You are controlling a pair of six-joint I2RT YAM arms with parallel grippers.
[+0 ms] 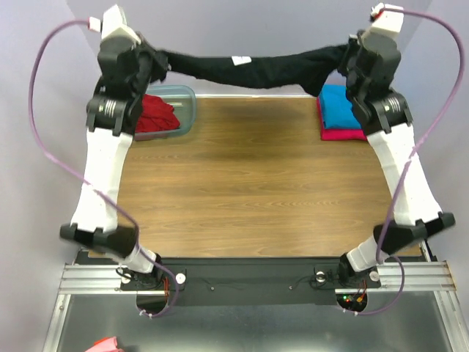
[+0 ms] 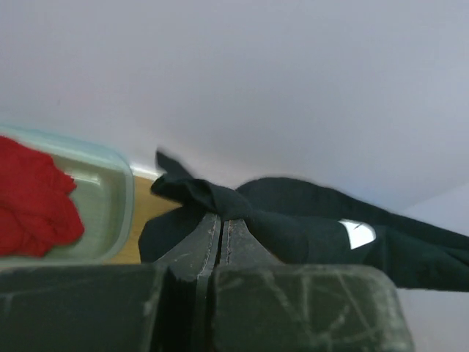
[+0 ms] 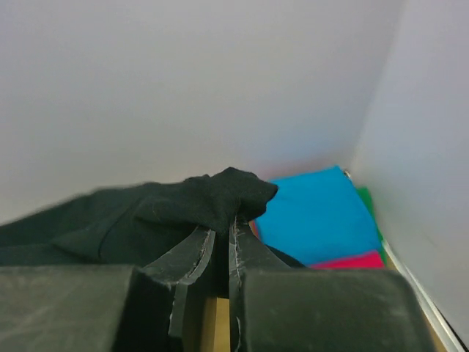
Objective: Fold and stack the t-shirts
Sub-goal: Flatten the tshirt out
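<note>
A black t-shirt (image 1: 249, 70) hangs stretched in the air above the table's far edge, held at both ends. My left gripper (image 1: 157, 62) is shut on its left end (image 2: 212, 202). My right gripper (image 1: 350, 59) is shut on its right end (image 3: 231, 194). A white label (image 2: 359, 233) shows on the black cloth. A folded turquoise t-shirt (image 1: 341, 104) lies on a folded magenta one (image 1: 344, 134) at the far right of the table. A crumpled red t-shirt (image 1: 157, 116) sits in the tub.
The translucent blue-grey tub (image 1: 187, 110) stands at the table's far left corner. The wooden table (image 1: 249, 191) spreads between the arms. Pale walls close in behind and on both sides. Purple cables loop off each arm.
</note>
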